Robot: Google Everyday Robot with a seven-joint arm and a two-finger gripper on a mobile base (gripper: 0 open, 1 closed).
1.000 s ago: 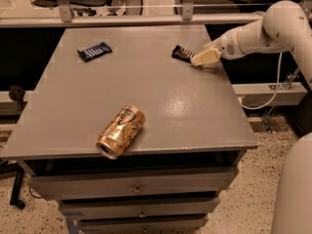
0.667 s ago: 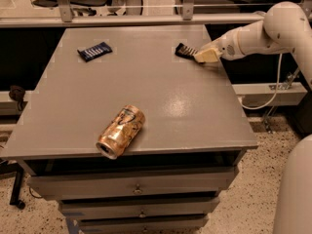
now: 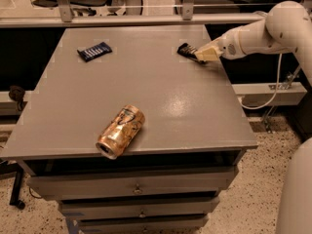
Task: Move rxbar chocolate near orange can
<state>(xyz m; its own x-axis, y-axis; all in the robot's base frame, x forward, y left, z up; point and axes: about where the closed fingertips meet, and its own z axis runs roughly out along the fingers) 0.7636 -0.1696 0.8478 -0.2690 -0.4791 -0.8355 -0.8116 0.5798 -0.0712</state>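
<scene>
The rxbar chocolate [image 3: 186, 50] is a small dark bar at the far right of the grey table [image 3: 165, 111], partly covered by my gripper. My gripper [image 3: 202, 55] comes in from the right on a white arm and sits at the bar's right end, touching or overlapping it. The orange can [image 3: 120, 131] lies on its side near the table's front edge, left of centre, far from the bar and the gripper.
A dark blue wrapped bar [image 3: 94, 51] lies at the far left of the table. Drawers [image 3: 136, 189] sit under the tabletop. A rail and chairs stand behind the table. A white cable [image 3: 273, 89] hangs at the right.
The gripper and the dark bar have shifted slightly up and right, toward the table's far edge. The can and blue bar have not moved.
</scene>
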